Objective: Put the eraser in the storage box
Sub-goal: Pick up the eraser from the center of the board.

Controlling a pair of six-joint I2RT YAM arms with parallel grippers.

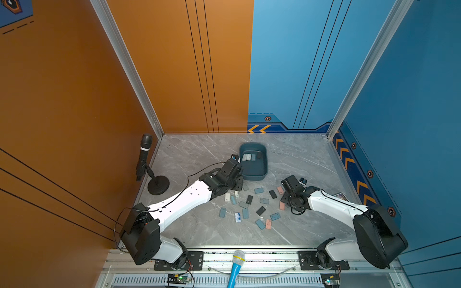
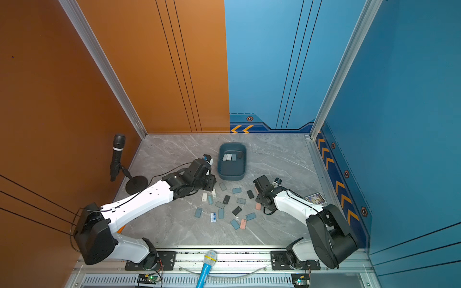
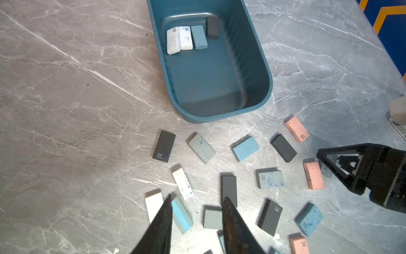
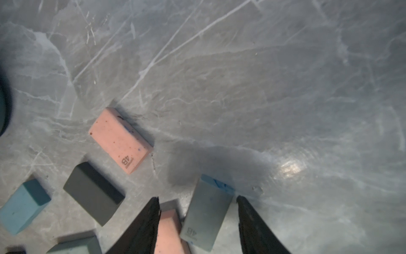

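Observation:
The storage box [image 1: 254, 176] [image 2: 232, 175] [image 3: 208, 77] is a dark teal tub at the back middle, holding several erasers [image 3: 198, 37] at its far end. Many loose erasers [image 1: 249, 204] in blue, grey, black, pink and white lie scattered in front of it. My left gripper [image 3: 197, 199] hovers open over them near the box's front left corner, nothing between its fingers. My right gripper [image 4: 197, 198] is low at the table, open, straddling a grey eraser [image 4: 206, 215] that lies against a pink eraser [image 4: 169, 231]. Its fingers [image 3: 342, 150] also show in the left wrist view.
A black microphone on a round stand [image 1: 144, 159] is at the left wall. A blue microphone [image 1: 235, 266] pokes up at the front rail. A printed card [image 1: 340, 196] lies by the right wall. Orange and blue walls close in three sides.

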